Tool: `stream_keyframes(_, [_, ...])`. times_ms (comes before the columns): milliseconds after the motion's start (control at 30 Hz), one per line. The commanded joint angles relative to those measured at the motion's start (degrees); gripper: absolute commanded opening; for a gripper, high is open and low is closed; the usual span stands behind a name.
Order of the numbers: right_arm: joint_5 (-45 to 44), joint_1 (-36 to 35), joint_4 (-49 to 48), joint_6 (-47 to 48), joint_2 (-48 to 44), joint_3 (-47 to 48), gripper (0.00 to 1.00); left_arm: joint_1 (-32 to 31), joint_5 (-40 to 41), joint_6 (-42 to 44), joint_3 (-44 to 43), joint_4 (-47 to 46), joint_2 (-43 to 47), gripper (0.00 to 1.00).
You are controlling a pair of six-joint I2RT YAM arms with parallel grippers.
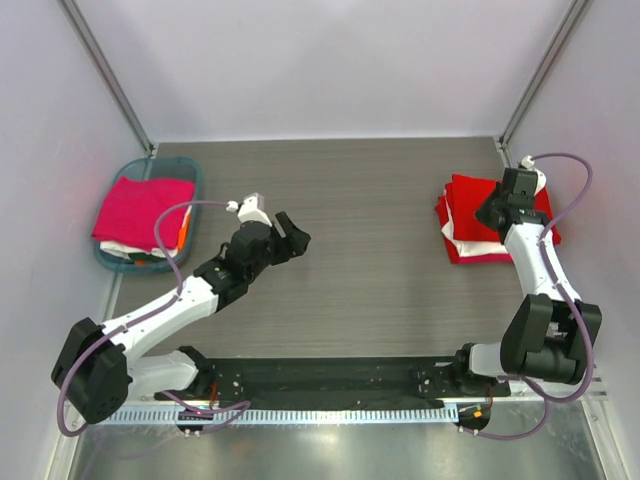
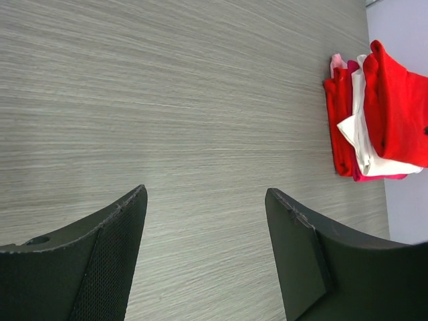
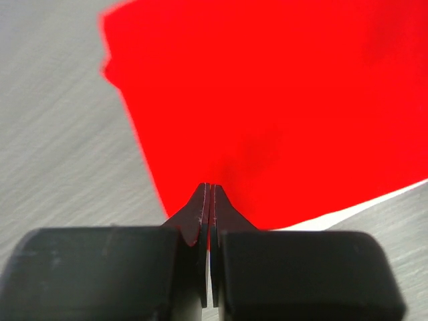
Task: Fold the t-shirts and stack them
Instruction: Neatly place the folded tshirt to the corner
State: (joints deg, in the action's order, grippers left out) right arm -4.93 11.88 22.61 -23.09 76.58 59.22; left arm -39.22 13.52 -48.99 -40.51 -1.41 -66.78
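Observation:
A stack of folded t-shirts lies at the right of the table, bright red on top with white and pink layers under it. My right gripper is shut, its tips above the top red t-shirt; no cloth shows between the closed jaws. A white layer peeks out below the red. My left gripper hangs open over bare table left of centre, holding nothing. Its view looks across at the stack. A magenta t-shirt lies in the basket on white and orange cloth.
The teal plastic basket stands at the far left by the wall. Metal frame posts rise at both back corners. Grey wood-grain tabletop stretches between basket and stack. A black rail runs along the near edge.

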Motion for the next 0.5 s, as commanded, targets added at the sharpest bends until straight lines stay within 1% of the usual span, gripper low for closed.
stream_keyframes(0, [-2.6, 0.9, -3.4, -2.1, 1.2, -2.7, 0.01, 0.4, 1.3, 1.1, 1.5, 0.4, 1.9, 0.73])
stream_keyframes(133, [-4.1, 2.4, -4.1, -3.4, 1.2, -8.0, 0.01, 0.4, 1.2, 1.2, 3.2, 0.5, 2.9, 0.72])
stream_keyframes(167, [-5.0, 3.4, -4.1, -3.5, -0.2, -9.1, 0.01, 0.4, 1.2, 1.3, 3.8, 0.6, 3.4, 0.73])
stream_keyframes(267, [-13.7, 4.6, -1.7, -4.3, -4.1, -12.5, 0.01, 0.5, 1.2, 1.5, 4.7, 1.1, 4.8, 0.73])
stream_keyframes(300, [-16.9, 4.6, -1.3, -4.3, -7.7, -13.3, 0.01, 0.4, 1.2, 1.5, 4.9, 1.2, 5.2, 0.72])
stream_keyframes(333, [-18.0, 4.7, -1.1, -4.6, -9.9, -15.1, 0.01, 0.4, 1.1, 1.5, 5.4, 1.2, 5.5, 0.72])
stream_keyframes(400, [-16.7, 4.9, -1.1, -4.3, -13.9, -16.2, 0.01, 0.5, 1.1, 1.5, 5.9, 1.2, 6.5, 0.72])
stream_keyframes(467, [-15.0, 5.0, -0.6, -4.1, -14.9, -16.0, 0.01, 0.4, 1.1, 1.5, 6.2, 1.2, 7.0, 0.72])
